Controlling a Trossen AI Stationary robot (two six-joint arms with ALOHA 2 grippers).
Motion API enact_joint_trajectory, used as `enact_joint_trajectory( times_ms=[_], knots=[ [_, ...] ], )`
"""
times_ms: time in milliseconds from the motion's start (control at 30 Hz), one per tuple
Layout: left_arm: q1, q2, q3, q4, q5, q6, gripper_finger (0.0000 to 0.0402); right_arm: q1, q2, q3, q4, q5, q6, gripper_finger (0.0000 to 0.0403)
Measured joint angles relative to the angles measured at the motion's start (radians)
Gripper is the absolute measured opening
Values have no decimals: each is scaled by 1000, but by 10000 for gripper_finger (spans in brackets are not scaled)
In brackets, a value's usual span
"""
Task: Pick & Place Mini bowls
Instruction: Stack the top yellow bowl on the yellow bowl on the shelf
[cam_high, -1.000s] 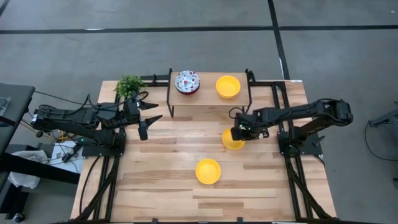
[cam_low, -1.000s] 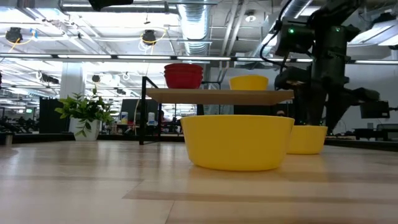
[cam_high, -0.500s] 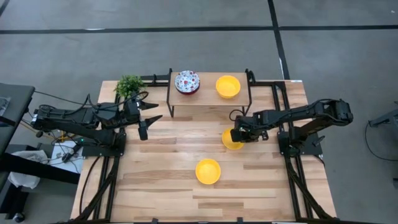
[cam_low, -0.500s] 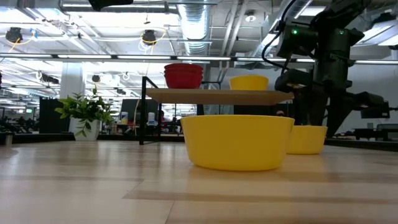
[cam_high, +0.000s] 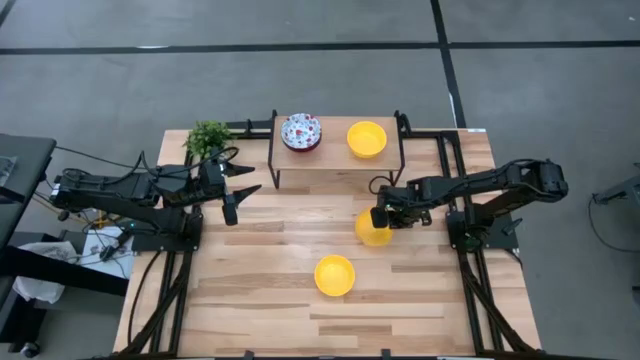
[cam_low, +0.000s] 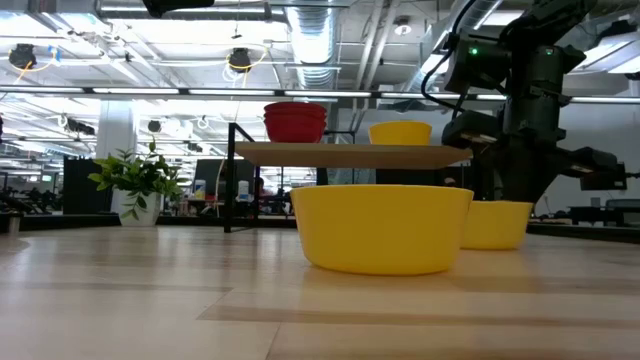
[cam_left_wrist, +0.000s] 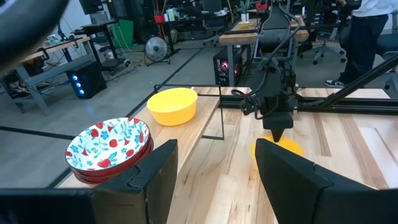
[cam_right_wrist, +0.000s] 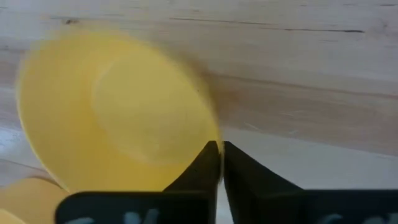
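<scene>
Right gripper (cam_high: 378, 217): over the table's right-centre, just in front of the shelf; its two dark fingers (cam_right_wrist: 208, 163) are pinched narrow on the rim of the held bowl.
Held bowl (cam_high: 373, 229): plain glossy yellow, small and round, smooth inside with a flat round bottom. In the right wrist view (cam_right_wrist: 118, 118) it is seen open side on, the fingers nipping its edge. In the low view (cam_low: 495, 223) it sits low at the table, behind the near bowl; whether it touches the wood I cannot tell.
Near bowl (cam_high: 334, 275): the same plain yellow, upright on the table, nearer the front edge, well apart from both grippers. It fills the middle of the low view (cam_low: 381, 227).
Shelf bowl (cam_high: 366, 138): third yellow one, upright on the right part of the shelf (cam_high: 335, 160).
Floral bowls (cam_high: 301, 131): on the shelf's left part; white inside with red and blue flowers, red outside. The left wrist view (cam_left_wrist: 109, 148) shows them nested in a stack; how many I cannot tell.
Left gripper (cam_high: 238, 189): hangs over the table's left side, by the plant (cam_high: 207, 137), fingers spread wide, holding nothing.
Table (cam_high: 260, 300): pale wooden planks.
</scene>
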Motion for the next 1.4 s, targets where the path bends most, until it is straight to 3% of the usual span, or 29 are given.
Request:
enact_joint_trajectory(
  times_ms=[533, 900, 1400],
  knots=[
    [0, 0, 0, 0, 0, 0, 214, 0, -9, 16, -31, -3, -21, 1],
    [0, 0, 0, 2, 0, 0, 214, 0, -25, 268, -425, 4, -155, 1],
    [0, 0, 0, 2, 0, 0, 214, 0, -57, 507, -627, 49, -204, 0]
  ],
)
